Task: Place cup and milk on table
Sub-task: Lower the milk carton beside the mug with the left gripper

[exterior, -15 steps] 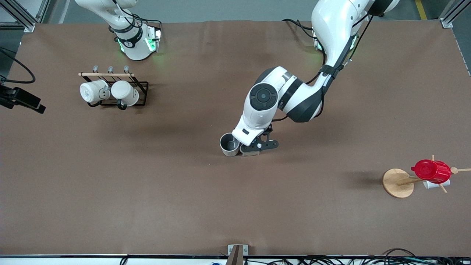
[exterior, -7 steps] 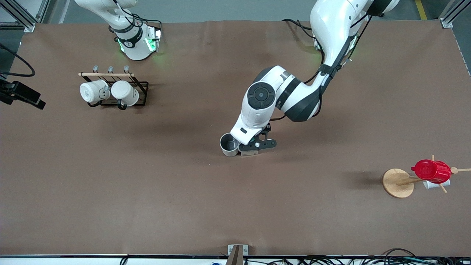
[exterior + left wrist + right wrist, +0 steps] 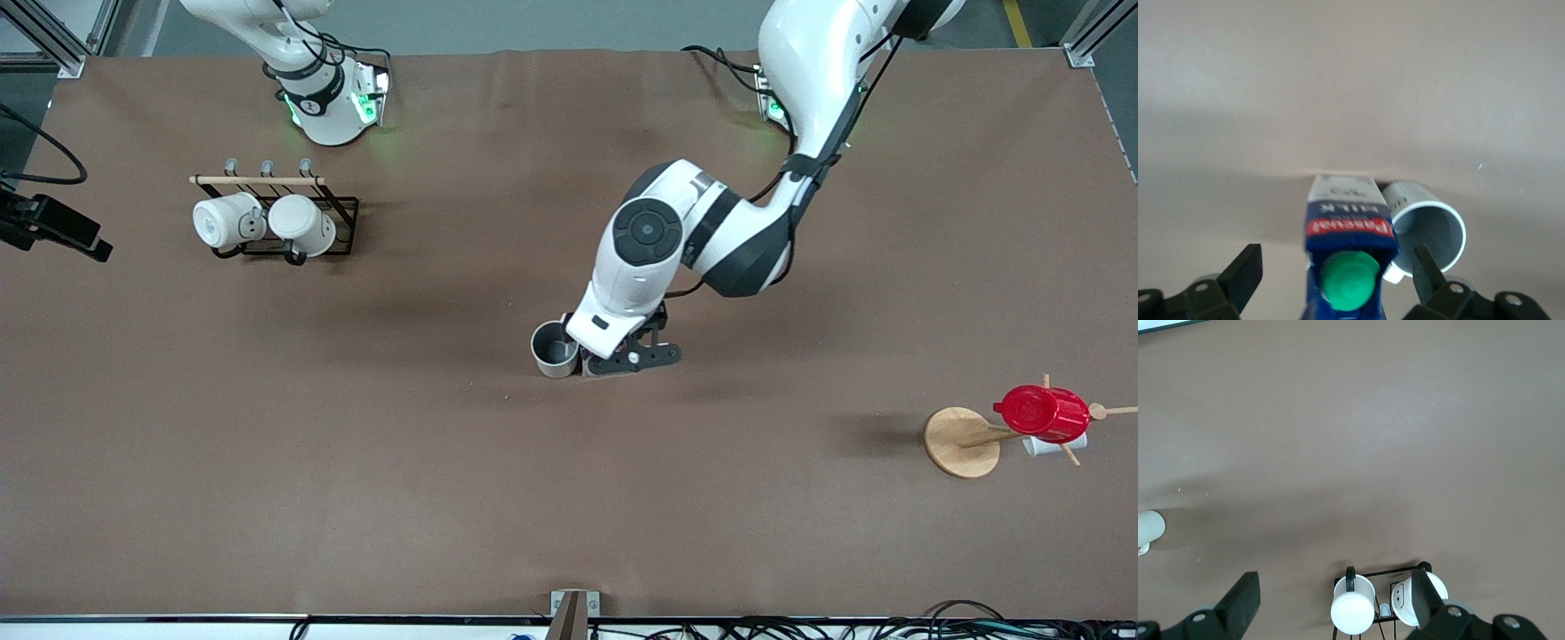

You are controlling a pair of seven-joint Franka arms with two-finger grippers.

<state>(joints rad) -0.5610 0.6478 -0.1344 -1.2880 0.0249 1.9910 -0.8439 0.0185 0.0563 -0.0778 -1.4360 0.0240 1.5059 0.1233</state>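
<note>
Near the middle of the table [image 3: 267,462], the left gripper [image 3: 1338,283] hangs with its fingers [image 3: 1245,273] spread wide on either side of the milk [image 3: 1348,233], not touching it. The milk stands upright just beside the cup [image 3: 555,349], which also rests on the table. The right gripper [image 3: 1335,603] waits, fingers spread and empty, above the edge at the right arm's end, over a rack of two white mugs [image 3: 1353,608].

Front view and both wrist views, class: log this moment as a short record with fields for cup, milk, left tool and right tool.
cup: grey mug upright on the table, mid-table
milk: carton standing beside the mug
left tool: left tool open, fingers apart either side of the carton
right tool: right tool open, in the air near the rack of white mugs, waiting
</note>
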